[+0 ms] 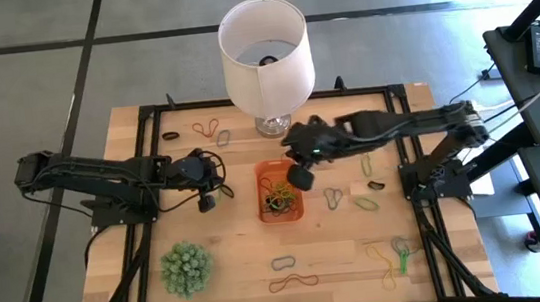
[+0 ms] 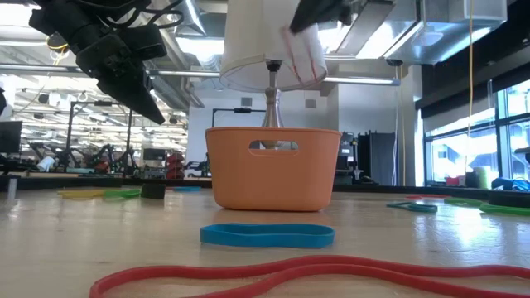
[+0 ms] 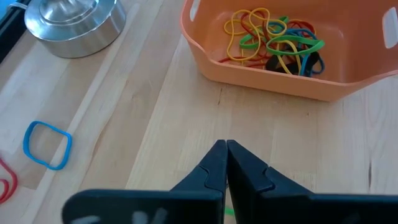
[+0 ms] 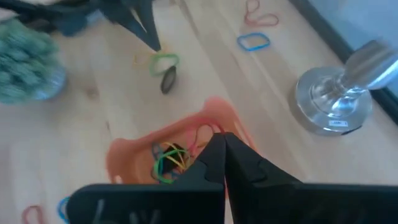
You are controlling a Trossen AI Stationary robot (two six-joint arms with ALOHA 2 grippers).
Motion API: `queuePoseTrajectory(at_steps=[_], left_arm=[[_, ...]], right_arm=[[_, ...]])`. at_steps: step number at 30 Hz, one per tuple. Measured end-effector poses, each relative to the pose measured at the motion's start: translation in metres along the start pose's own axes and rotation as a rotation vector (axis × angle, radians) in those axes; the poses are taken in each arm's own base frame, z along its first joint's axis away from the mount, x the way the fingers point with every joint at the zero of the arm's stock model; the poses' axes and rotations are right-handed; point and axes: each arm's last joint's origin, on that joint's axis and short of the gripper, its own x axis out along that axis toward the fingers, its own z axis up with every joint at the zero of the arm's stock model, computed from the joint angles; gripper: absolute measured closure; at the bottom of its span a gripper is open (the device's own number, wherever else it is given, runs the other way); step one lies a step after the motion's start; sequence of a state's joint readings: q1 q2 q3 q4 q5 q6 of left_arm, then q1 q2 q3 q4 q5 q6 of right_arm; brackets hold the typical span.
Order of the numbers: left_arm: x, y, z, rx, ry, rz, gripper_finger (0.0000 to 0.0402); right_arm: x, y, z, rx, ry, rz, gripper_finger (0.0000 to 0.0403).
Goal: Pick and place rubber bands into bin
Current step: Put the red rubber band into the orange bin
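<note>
The small orange plastic bin point(image 1: 279, 192) sits mid-table holding a tangle of yellow, green, red, blue and black rubber bands point(image 3: 277, 45). The right gripper point(image 1: 300, 177), fingers pressed shut and holding a red rubber band, hovers over the bin's 1 o'clock rim. The left gripper point(image 1: 206, 201), also shut, hangs at the bin's 9 o'clock, nearest a small green loop point(image 4: 163, 61) lying just beneath its tips.

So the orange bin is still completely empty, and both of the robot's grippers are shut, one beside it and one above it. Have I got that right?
Not quite. The orange bin is not empty: the left wrist view shows a tangle of rubber bands already lying in it. The rest holds: the left gripper is shut beside the bin and the right gripper is shut above it.
</note>
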State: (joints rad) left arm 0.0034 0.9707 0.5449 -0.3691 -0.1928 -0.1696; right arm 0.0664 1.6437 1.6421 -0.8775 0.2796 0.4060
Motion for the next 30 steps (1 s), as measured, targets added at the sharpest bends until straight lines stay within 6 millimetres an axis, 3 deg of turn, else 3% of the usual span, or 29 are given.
queuePoseTrajectory(at_steps=[7,15,24,30], left_arm=[[0.000,0.000,0.000,0.000,0.000,0.000,0.0396],[0.000,0.000,0.000,0.000,0.000,0.000,0.0394],[0.000,0.000,0.000,0.000,0.000,0.000,0.0398],[0.000,0.000,0.000,0.000,0.000,0.000,0.0398]], right_arm=[[0.072,0.012,-0.011,-0.058,0.156,0.023,0.0403],[0.144,0.025,-0.044,-0.104,0.385,0.083,0.0403],[0.193,0.025,-0.071,-0.156,0.508,0.065,0.0403],[0.206,0.024,-0.078,-0.162,0.534,0.059,0.0398]])
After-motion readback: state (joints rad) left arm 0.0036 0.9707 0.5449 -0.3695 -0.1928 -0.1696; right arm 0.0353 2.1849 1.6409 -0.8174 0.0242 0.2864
